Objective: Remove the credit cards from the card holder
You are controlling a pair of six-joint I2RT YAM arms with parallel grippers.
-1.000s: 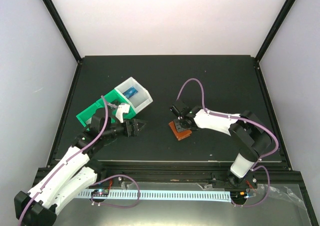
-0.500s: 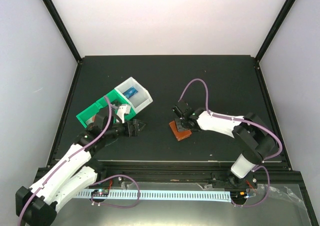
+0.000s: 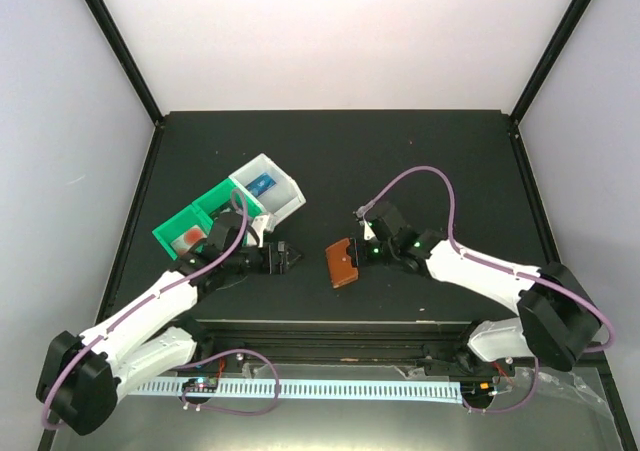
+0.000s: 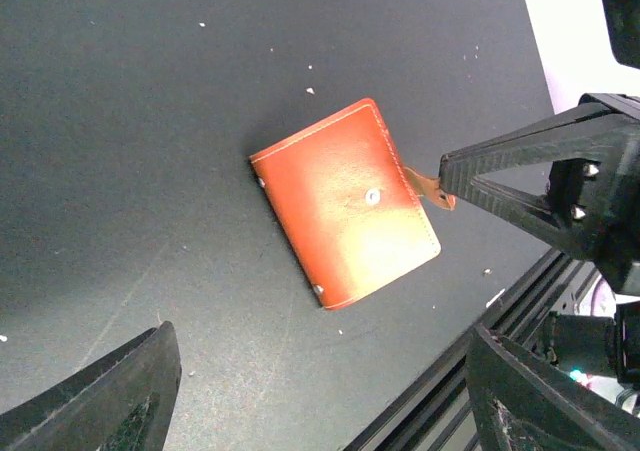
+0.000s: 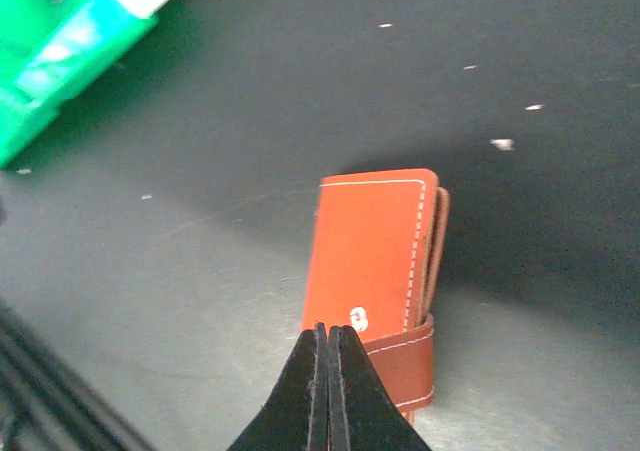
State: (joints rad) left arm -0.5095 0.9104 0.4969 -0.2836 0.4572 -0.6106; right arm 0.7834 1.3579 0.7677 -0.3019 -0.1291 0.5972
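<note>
The brown card holder (image 3: 342, 263) lies closed on the black table between the two grippers, its snap strap undone and sticking out. It shows in the left wrist view (image 4: 345, 203) and the right wrist view (image 5: 375, 256). My right gripper (image 3: 363, 255) (image 5: 328, 356) is shut, its tips at the holder's strap end (image 5: 405, 366); nothing shows between the fingers. My left gripper (image 3: 292, 257) (image 4: 320, 411) is open and empty, just left of the holder. A blue card (image 3: 263, 183) lies in the white bin compartment and a red one (image 3: 189, 237) in the green. The dark card is hidden.
The green-and-white bin tray (image 3: 215, 203) stands left of the holder, behind my left arm, and shows in the right wrist view (image 5: 45, 61). The table's front rail (image 3: 330, 323) runs close below both grippers.
The holder has shifted a little left and turned. My right arm has swung out to the right and lower, its gripper now at the strap end. My left gripper has moved right, toward the holder.
</note>
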